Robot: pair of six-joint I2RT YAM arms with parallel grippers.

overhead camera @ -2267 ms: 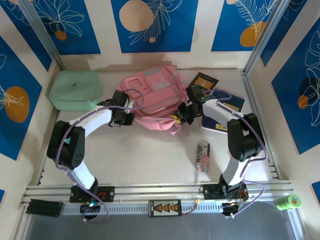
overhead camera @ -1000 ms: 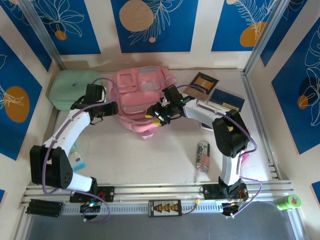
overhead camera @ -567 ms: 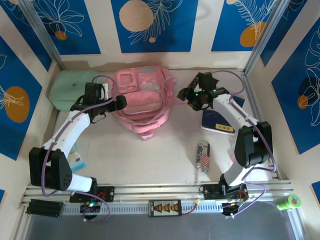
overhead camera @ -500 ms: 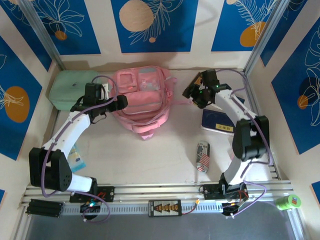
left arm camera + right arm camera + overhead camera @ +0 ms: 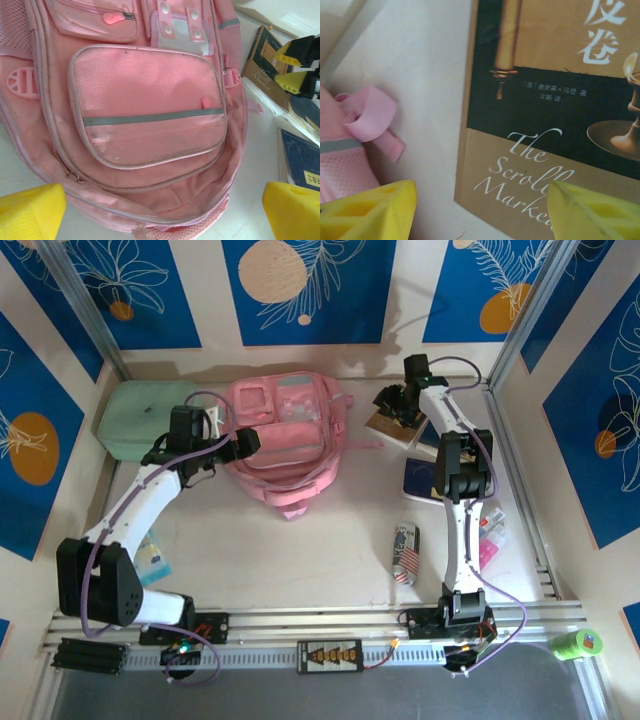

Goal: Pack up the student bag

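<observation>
Two pincers work on either side of the student bag (image 5: 285, 440). The left pincer (image 5: 160, 215) has its jaws wide apart and nothing clamped. The bag's front lies flat directly ahead of its fingertips, probably so that the opening stays reachable. The right pincer (image 5: 480, 215) also has its jaws apart. They straddle the lower left corner of a brown-and-black book (image 5: 545, 100), one finger over the cover and the other over bare table (image 5: 420, 100), which suggests an edge grasp. A strap loop (image 5: 367, 112) lies just beyond that outer finger. The table strip between loop and book edge leaves room to close.
</observation>
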